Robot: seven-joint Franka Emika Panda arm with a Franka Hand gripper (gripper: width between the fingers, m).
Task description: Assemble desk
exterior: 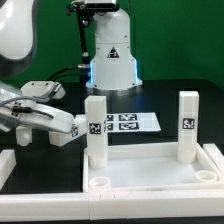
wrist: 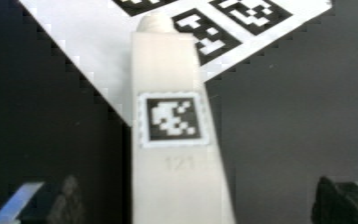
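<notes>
Slab [exterior: 150, 168] lies flat toward the counter [exterior: 45, 160] edge nearest the exterior camera. Two legs stand upright on it, left leg [exterior: 95, 128] at the slab corner on the exterior view's left and right leg [exterior: 187, 124] at the corner on the exterior view's right, well apart. Marker board [exterior: 125, 122] lies behind them, toward the far edge.

Gripper [exterior: 72, 128] sits level with the left leg. In the wrist view the fingers [wrist: 30, 200] are spread wide, one on each side of a third leg [wrist: 171, 120] lying on the counter, clear of it and grasping nothing.

Risks, my read:
- Slab looks unpinned, so a sideways shove on a standing leg could slide or pivot it on the counter.
- Can't tell how deep the left leg is seated. If it is loose, a knock tips it.
- Turning a tilted leg could jam it in its hole.
- Smooth plastic faces, so the fingers may slip.
</notes>
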